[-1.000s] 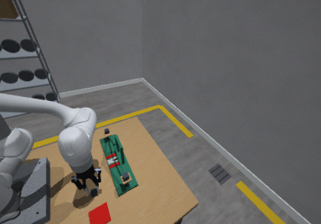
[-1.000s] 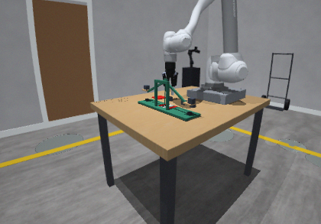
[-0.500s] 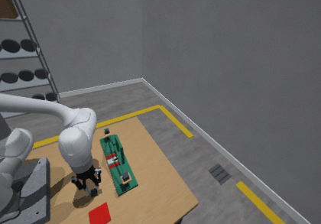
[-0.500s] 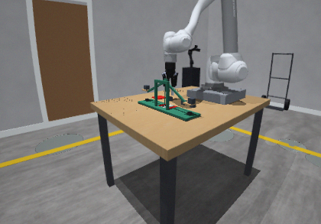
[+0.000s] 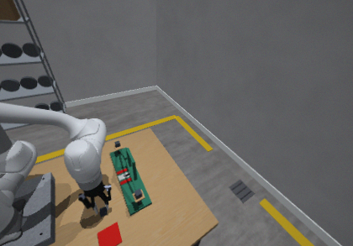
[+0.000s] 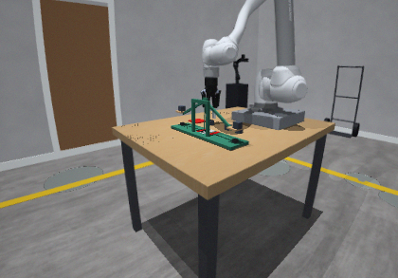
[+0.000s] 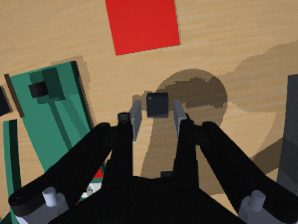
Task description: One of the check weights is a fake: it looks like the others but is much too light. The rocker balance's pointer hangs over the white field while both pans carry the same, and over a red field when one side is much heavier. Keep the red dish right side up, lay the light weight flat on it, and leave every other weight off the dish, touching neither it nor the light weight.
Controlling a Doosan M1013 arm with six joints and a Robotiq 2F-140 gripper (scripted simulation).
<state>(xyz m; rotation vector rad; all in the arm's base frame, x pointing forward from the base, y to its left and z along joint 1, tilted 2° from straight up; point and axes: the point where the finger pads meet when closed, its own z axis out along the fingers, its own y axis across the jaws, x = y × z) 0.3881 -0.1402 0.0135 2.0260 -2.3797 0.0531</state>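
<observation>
The red dish (image 5: 109,234) (image 6: 196,120) (image 7: 145,25) lies flat with nothing on it. My gripper (image 5: 101,210) (image 7: 157,109) is partly open, pointing down. A dark weight (image 5: 103,211) (image 7: 157,104) stands below it, in line with the gap between its fingers, clear of both in the wrist view. The green rocker balance (image 5: 145,201) (image 6: 223,140) (image 7: 30,112) is tilted. Its raised pan bears a dark weight (image 5: 139,193) (image 6: 181,107). Another dark weight (image 5: 118,143) (image 6: 238,125) is by the lowered end; its pan is unclear. The pointer's exact place is unclear.
A dark thing (image 7: 166,174), mostly hidden by the gripper, shows on the table. The grey robot base (image 6: 284,119) (image 7: 292,135) stands beside the work area. The balance's upright frame (image 6: 193,116) rises close beside the gripper.
</observation>
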